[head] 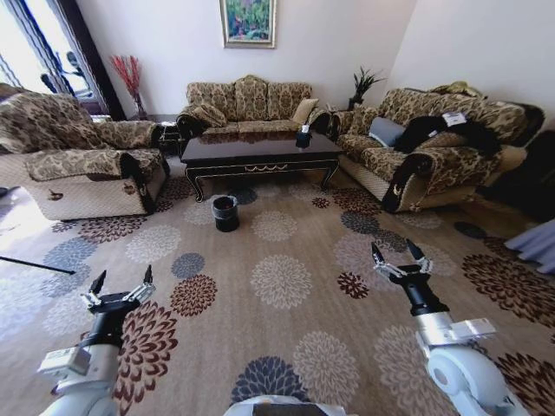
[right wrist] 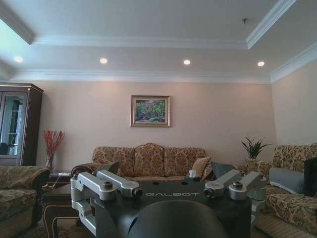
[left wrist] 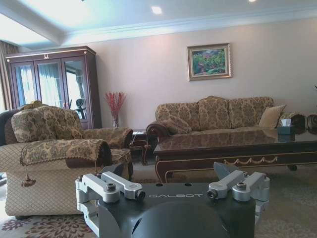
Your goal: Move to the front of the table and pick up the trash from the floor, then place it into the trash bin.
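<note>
Above the floor [head: 286, 260], well short of the table [head: 260, 152] and trash bin [head: 225, 212], left end effector [head: 120, 286] and right end effector [head: 398, 257] hover with fingers spread, holding nothing.

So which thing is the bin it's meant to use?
Find the long glossy dark brown coffee table between the sofas. On the flowered carpet just before its front edge stands a small round black bin, the only bucket-shaped thing on the floor.

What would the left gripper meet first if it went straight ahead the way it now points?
Probably the table. The open left gripper points level across the carpet, and in its wrist view the table's front edge lies ahead with free space before it. Depth is unclear; the armchair sits off to the side.
</note>
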{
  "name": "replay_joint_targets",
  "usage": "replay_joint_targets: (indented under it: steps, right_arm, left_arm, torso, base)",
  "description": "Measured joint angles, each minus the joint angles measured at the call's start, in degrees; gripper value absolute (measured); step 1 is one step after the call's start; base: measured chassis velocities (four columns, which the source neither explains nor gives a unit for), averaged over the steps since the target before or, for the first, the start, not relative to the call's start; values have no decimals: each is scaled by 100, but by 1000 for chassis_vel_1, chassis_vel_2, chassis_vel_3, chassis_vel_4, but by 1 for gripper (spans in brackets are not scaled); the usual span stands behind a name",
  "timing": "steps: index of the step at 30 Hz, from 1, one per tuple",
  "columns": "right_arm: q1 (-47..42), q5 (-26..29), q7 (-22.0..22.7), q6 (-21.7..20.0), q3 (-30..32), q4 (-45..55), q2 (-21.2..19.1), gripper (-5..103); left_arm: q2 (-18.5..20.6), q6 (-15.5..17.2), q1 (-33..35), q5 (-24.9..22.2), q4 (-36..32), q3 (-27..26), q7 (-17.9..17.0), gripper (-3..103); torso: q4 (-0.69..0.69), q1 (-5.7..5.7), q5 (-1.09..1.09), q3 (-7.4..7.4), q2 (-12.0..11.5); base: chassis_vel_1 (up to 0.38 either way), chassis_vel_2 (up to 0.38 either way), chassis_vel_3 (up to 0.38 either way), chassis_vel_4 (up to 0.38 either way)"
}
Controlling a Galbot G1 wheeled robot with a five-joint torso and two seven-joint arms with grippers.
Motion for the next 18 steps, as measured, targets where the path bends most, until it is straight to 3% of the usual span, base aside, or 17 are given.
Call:
replay_joint_targets:
  steps: [18]
  right_arm:
    - [0,0,0,0,0,0,0,100]
  left_arm:
    - [0,0,0,0,0,0,0,100]
  torso:
    - [0,194,0,252,446]
  base:
    - [0,0,0,0]
